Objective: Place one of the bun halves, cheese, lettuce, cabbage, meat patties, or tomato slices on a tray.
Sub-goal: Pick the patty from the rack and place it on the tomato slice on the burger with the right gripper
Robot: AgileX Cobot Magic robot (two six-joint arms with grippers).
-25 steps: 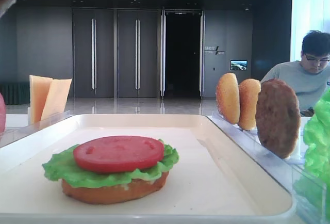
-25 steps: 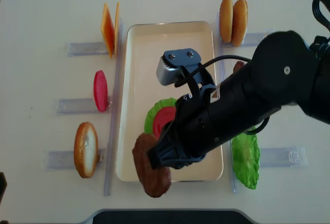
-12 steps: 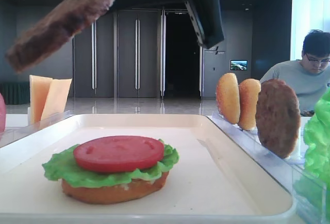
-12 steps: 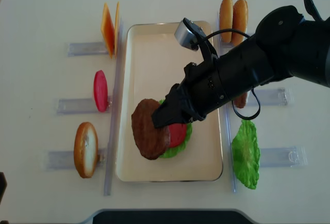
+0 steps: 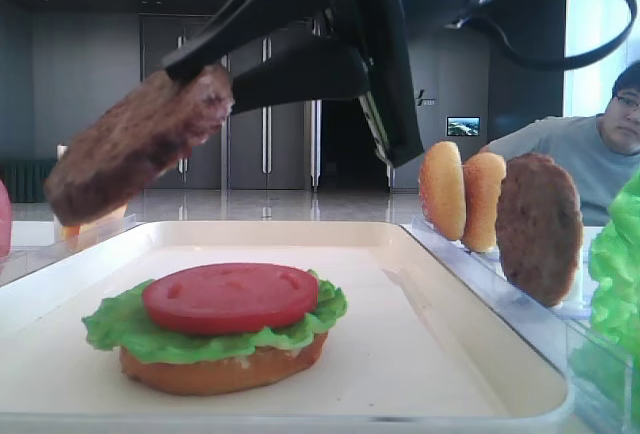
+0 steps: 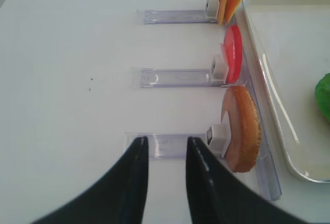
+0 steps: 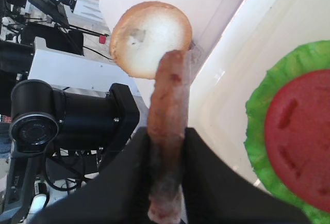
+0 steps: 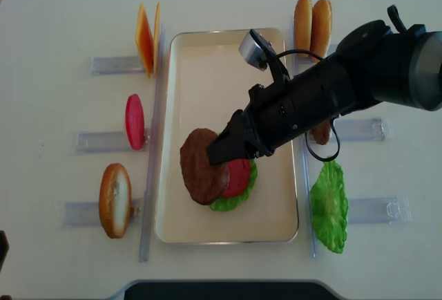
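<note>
My right gripper (image 8: 219, 153) is shut on a brown meat patty (image 8: 200, 165), held tilted above the cream tray (image 8: 207, 58). From the side, the patty (image 5: 135, 144) hangs over the left part of a stack: bun half (image 5: 220, 372), lettuce (image 5: 110, 329), tomato slice (image 5: 230, 296). In the right wrist view the patty (image 7: 170, 90) stands on edge between the jaws of the right gripper (image 7: 167, 133), with the tomato (image 7: 299, 131) off to the right. My left gripper (image 6: 165, 140) is open and empty over the table, beside a bun half (image 6: 245, 128) in its rack.
Clear racks flank the tray. On the left stand cheese (image 8: 146, 39), a tomato slice (image 8: 134, 121) and a bun half (image 8: 114, 200). On the right are two bun halves (image 8: 312, 26), another patty (image 5: 538, 226) and lettuce (image 8: 330, 207). A person sits behind.
The right gripper has carried the patty from the tray's near left corner inward and down; it now partly overlaps the stack. The stack itself has not moved.
</note>
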